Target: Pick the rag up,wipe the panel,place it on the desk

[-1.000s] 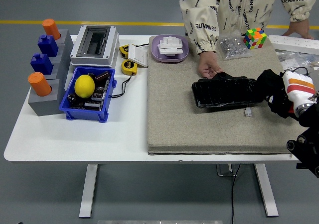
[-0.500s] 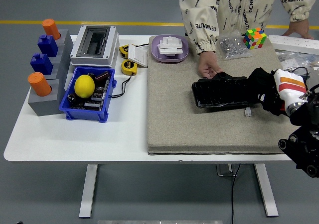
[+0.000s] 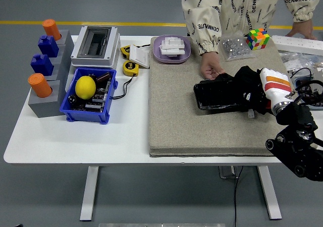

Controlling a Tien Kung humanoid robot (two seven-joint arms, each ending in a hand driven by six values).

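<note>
Rag (image 3: 248, 88): your right robot hand (image 3: 270, 90) clamps it onto panel (image 3: 222, 96); person's hand (image 3: 211, 69) steadies panel's far edge.

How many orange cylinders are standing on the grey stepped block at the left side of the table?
2. One orange cylinder stands at the far end of the grey stepped block, the other orange cylinder at its near end. Two blue pieces stand between them.

Single head view, high, facing down over table (image 3: 75, 141).
</note>
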